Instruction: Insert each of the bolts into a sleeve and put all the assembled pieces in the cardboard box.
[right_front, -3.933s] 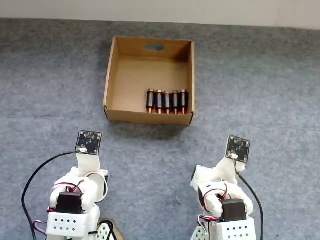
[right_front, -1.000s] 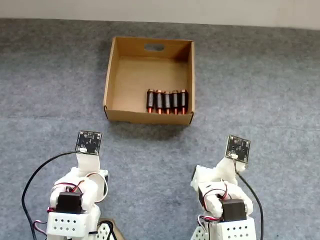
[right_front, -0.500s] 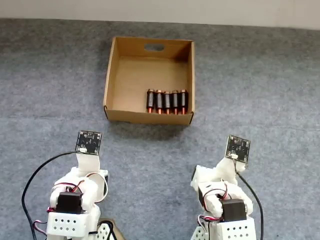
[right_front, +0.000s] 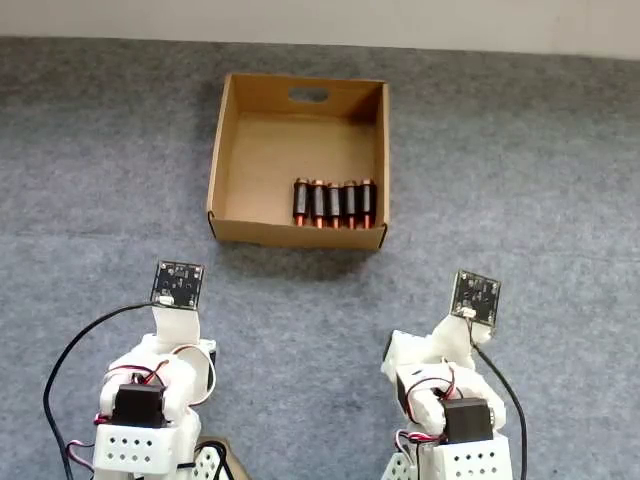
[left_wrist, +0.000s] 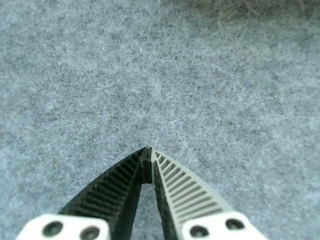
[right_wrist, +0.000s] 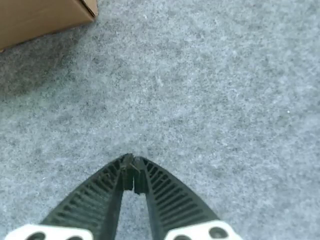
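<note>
The cardboard box stands open-topped at the back middle of the grey felt table. Several assembled bolt-and-sleeve pieces lie side by side in a row against its near right wall. Both arms are folded back at the front edge, well short of the box. My left gripper is shut with nothing in it, fingertips together over bare felt. My right gripper is also shut and empty; a corner of the box shows some way beyond it.
Grey felt covers the table all round the box. A pale wall strip runs along the far edge. A black cable loops beside the arm at the front left.
</note>
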